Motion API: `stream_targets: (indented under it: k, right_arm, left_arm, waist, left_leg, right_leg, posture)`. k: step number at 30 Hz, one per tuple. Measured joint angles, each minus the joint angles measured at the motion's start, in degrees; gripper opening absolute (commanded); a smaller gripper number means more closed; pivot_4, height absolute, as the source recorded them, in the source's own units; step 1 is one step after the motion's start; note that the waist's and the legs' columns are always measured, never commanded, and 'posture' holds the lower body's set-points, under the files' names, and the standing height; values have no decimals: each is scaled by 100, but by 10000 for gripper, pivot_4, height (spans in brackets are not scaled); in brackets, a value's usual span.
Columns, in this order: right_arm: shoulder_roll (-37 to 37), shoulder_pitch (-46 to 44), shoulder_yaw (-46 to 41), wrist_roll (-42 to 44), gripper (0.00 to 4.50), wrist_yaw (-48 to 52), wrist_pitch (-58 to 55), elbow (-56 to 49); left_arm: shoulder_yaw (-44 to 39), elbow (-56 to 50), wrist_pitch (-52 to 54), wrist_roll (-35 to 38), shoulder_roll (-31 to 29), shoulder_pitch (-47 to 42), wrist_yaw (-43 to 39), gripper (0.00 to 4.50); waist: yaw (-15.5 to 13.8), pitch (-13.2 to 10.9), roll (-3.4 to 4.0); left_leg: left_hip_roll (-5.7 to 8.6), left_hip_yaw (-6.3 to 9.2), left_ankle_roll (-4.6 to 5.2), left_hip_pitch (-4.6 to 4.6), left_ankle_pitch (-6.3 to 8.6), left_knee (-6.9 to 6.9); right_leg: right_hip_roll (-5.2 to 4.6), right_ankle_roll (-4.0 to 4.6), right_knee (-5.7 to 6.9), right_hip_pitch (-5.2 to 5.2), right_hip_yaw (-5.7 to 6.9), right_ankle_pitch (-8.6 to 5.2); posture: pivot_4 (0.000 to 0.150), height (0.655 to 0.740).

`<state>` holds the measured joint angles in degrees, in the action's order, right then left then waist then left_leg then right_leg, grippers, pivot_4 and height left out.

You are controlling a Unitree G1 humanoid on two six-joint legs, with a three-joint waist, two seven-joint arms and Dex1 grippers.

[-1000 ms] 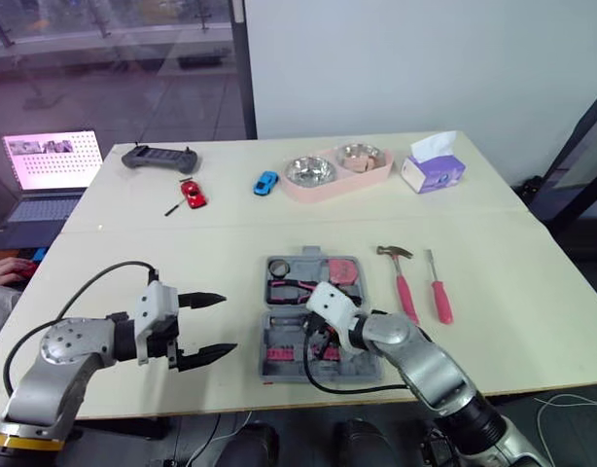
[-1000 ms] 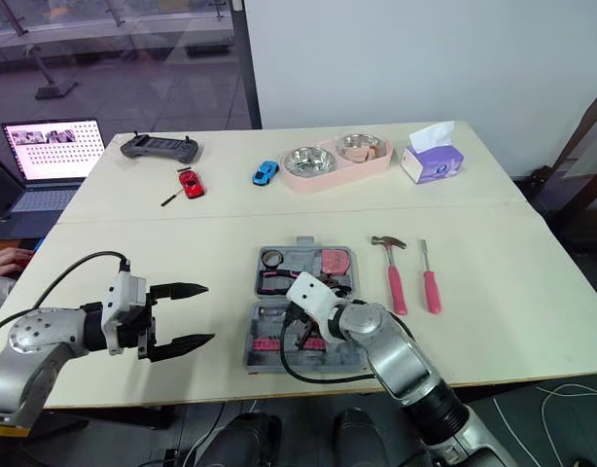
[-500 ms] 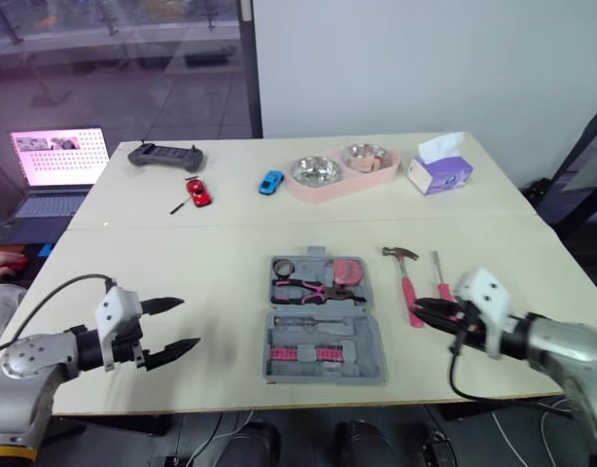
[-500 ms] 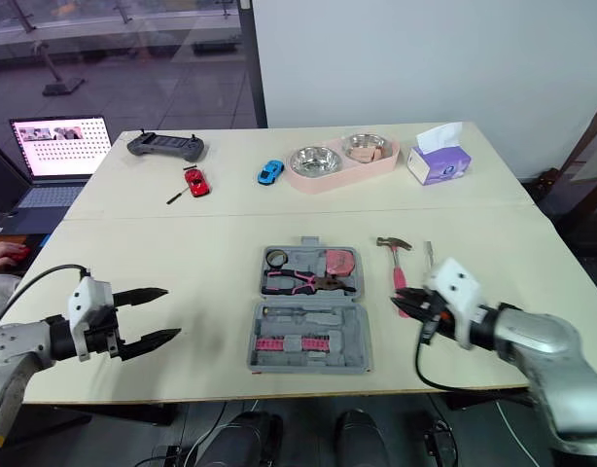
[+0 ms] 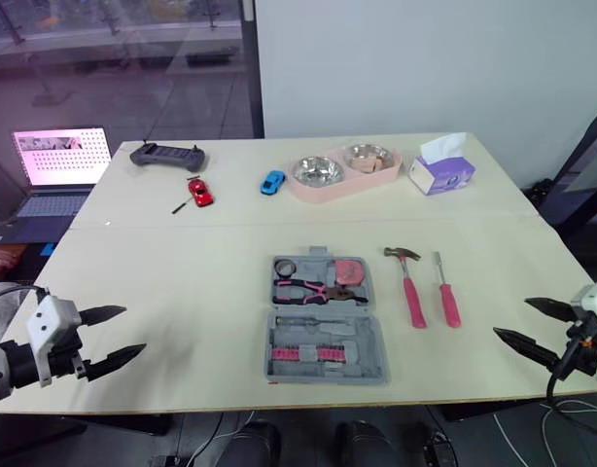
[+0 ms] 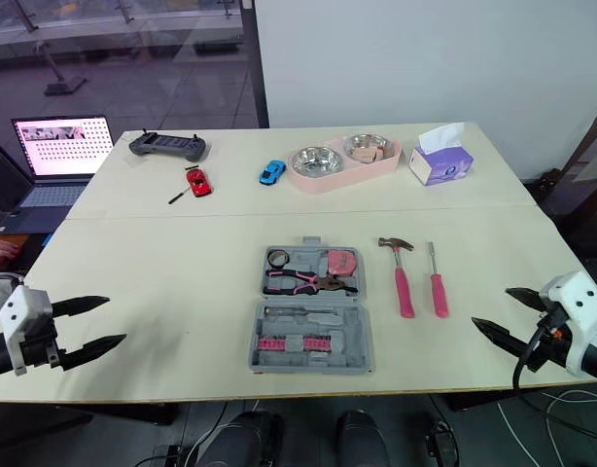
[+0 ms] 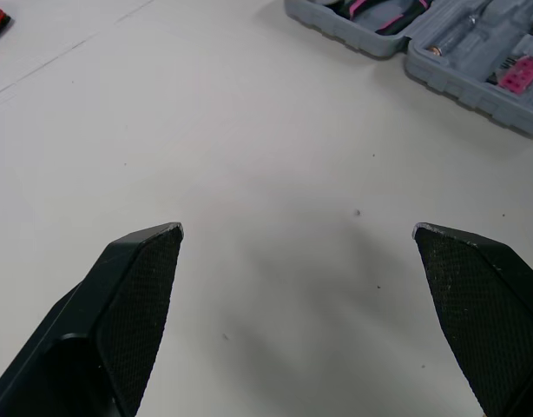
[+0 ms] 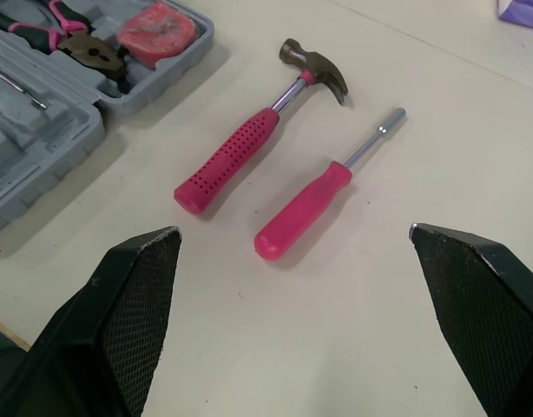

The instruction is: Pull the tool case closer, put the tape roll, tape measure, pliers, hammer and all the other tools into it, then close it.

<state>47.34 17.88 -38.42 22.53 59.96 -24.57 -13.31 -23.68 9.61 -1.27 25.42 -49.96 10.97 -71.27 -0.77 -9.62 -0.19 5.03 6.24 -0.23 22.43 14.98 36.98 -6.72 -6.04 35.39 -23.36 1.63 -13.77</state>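
The grey tool case (image 5: 323,316) lies open in the middle of the near table. Its far half holds a tape roll (image 5: 286,267), pink-handled pliers (image 5: 313,289) and a pink tape measure (image 5: 349,269); the near half holds pink bits. To the case's right lie a pink-handled hammer (image 5: 407,282) and a pink nut driver (image 5: 444,292), both also in the right wrist view as hammer (image 8: 266,130) and nut driver (image 8: 323,191). My right gripper (image 5: 512,318) is open at the table's near right edge, apart from them. At the near left edge, my left gripper (image 5: 133,329) is open and empty.
On the far table are a pink double bowl (image 5: 339,172), a purple tissue box (image 5: 439,167), a blue toy car (image 5: 271,182), a red toy car (image 5: 196,192) and a dark controller (image 5: 167,156). A laptop (image 5: 53,175) stands off the left side.
My right gripper has left the tool case, swung out to the near right edge and opened. My left arm has drawn back toward the near left corner, still open.
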Motion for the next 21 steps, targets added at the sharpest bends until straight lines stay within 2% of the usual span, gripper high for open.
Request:
stream_targets:
  k: [11,21]
  right_arm:
    - [-71,241,35,92,44480,-319,-268,-533]
    - [-212,-155,971,144,44480,-1628,-1604,-1741]
  left_arm:
    - [242,-61,-70,-212,73,-66,90,45000]
    - [885,-926,337,-243,329,-165,363,45000]
  waist:
    - [-2,-2,4]
    - [3,-3,4]
  left_leg:
    - [0,0,-6,2,7,0]
    - [0,0,3,6,2,0]
  right_leg:
    - [-1,0,-6,1,0,0]
    - [-1,0,-6,-3,-1,1]
  posture:
    - [1500,7370]
    - [1500,7370]
